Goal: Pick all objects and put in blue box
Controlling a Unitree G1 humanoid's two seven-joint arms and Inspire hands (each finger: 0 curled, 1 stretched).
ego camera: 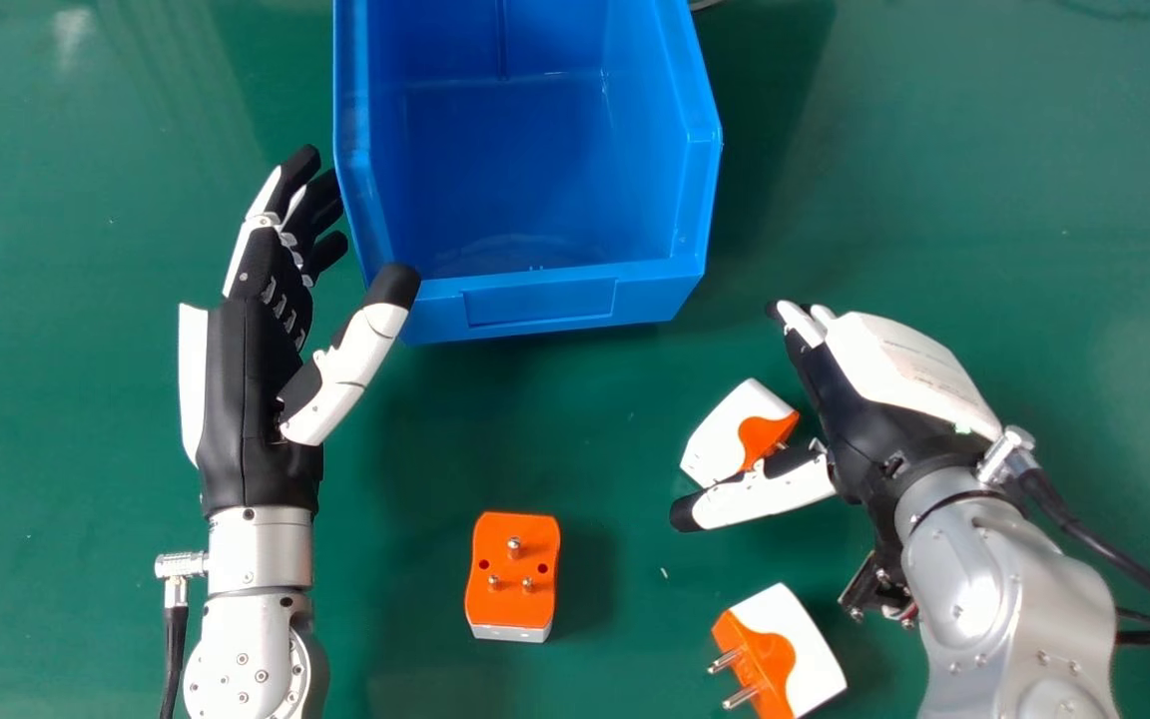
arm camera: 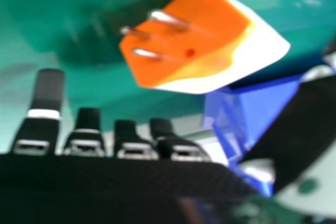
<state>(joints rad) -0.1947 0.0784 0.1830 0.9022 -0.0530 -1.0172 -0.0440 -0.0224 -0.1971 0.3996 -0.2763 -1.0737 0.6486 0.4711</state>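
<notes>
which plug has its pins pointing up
The leftmost plug, orange face up; the far plug beside the right hand and the near right plug lie sideways.

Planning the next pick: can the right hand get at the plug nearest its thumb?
Probably yes: the right hand is open beside that plug, and nothing seems to stand between them.
</notes>
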